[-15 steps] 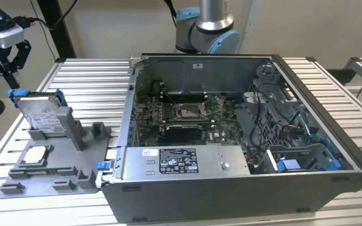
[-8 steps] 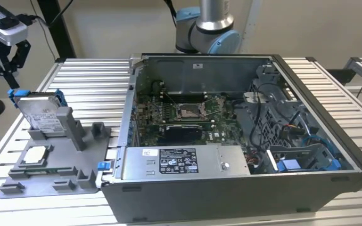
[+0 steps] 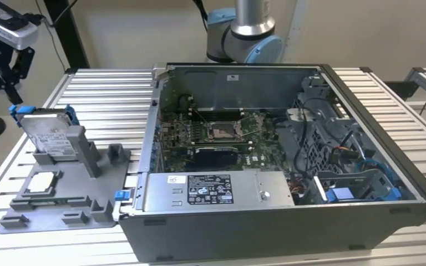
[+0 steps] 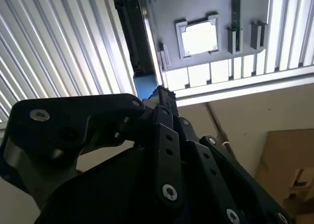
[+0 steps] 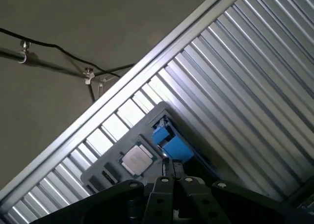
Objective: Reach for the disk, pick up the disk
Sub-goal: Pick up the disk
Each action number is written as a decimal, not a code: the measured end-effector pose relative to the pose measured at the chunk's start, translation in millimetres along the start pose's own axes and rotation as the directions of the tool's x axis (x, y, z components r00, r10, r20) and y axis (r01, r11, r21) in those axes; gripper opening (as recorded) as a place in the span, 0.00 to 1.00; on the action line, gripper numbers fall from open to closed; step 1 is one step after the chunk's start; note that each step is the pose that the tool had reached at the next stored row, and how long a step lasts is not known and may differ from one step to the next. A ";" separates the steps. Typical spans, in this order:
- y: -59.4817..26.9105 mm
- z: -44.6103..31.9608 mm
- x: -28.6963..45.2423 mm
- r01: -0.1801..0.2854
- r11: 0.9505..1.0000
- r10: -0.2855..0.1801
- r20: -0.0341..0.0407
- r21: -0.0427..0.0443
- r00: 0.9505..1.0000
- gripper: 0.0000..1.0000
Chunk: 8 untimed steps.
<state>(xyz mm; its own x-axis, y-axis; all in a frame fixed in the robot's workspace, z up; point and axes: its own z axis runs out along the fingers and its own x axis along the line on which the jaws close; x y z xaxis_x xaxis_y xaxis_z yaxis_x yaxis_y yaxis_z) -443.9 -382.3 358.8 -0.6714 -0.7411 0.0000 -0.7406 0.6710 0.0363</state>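
Your claw [image 3: 11, 98] hangs over the far corner of the slatted surface [image 3: 102, 94], on the exterior view's left. Its fingers are drawn together, with hardly a slit between them in both wrist views [image 4: 159, 92] [image 5: 171, 169]. The tips sit right at the top corner of the disk [image 3: 50, 136]. You cannot tell whether they touch or pinch its blue frame [image 5: 171, 144].

The disk stands on edge, leaning a little, in the far slot of a grey tray [image 3: 57, 213]. Its labelled silver face is turned toward the near side, and the blue frame runs round its edges.

Nearer on the same tray, a small square chip [image 3: 41, 182] lies flat in its own recess, apart from the disk. You can see it beyond the claw in both wrist views.

To the exterior view's right of the tray, an open computer case [image 3: 272, 221] lies on the surface. The arm's base [image 3: 243, 27] rises behind the case.
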 end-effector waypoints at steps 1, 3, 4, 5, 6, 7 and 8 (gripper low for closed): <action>0.0 0.0 0.0 0.018 1.000 -0.018 -0.001 0.000 1.000 0.00; 0.0 -0.1 0.0 0.054 0.999 -0.054 -0.002 0.000 0.999 0.00; 0.0 -0.2 0.0 0.073 0.997 -0.073 -0.003 0.000 0.997 0.00; 0.0 -0.2 0.0 0.091 0.996 -0.091 -0.003 0.000 0.996 0.00; 0.0 -0.2 0.0 0.109 0.994 -0.109 -0.004 0.000 0.994 0.00; 0.0 -0.2 0.0 0.128 0.992 -0.128 -0.005 0.000 0.992 0.00; 0.0 -0.2 0.0 0.146 0.989 -0.146 -0.005 0.000 0.989 0.00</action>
<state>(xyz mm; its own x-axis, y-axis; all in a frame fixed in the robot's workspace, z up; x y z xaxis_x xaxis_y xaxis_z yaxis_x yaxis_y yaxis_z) -443.9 -382.3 359.0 -0.5560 -0.8312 0.0001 -0.8307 0.5556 0.0363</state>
